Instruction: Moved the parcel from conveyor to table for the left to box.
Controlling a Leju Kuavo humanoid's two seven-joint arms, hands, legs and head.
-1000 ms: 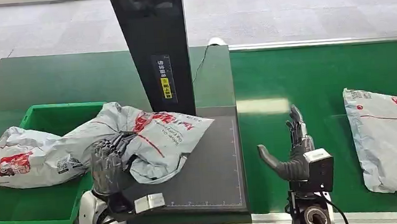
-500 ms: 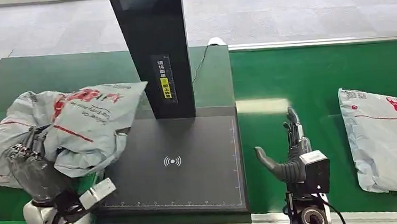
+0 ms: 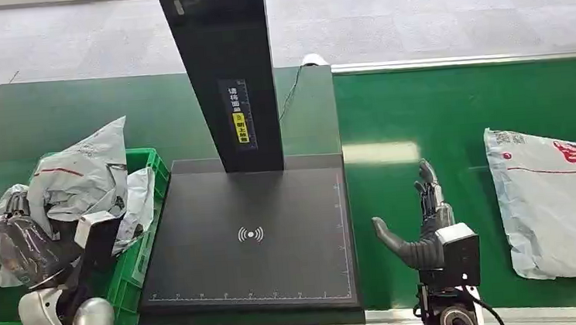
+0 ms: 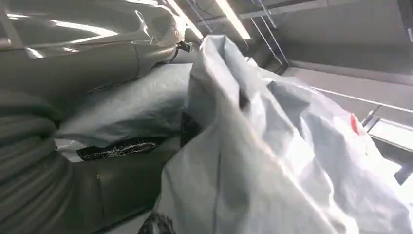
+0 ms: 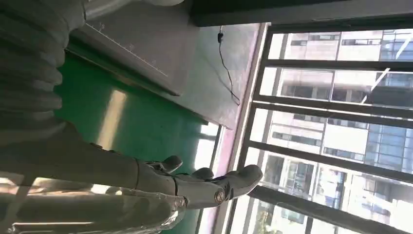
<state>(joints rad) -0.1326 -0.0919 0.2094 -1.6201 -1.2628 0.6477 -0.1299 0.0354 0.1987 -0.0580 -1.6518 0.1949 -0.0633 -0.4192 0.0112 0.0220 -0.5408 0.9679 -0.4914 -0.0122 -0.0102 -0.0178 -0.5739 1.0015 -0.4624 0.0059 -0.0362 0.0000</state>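
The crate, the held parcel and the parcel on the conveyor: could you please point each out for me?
crate (image 3: 146, 220), head view, on its green right wall.
held parcel (image 3: 88, 174), head view, on its grey upper face.
conveyor parcel (image 3: 556, 203), head view, on its middle.

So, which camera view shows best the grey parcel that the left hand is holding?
The head view: there the parcel shows whole, held by the left hand over the green crate. The left wrist view shows only crumpled grey plastic of it, very close. The right wrist view looks at the right hand and the conveyor instead.
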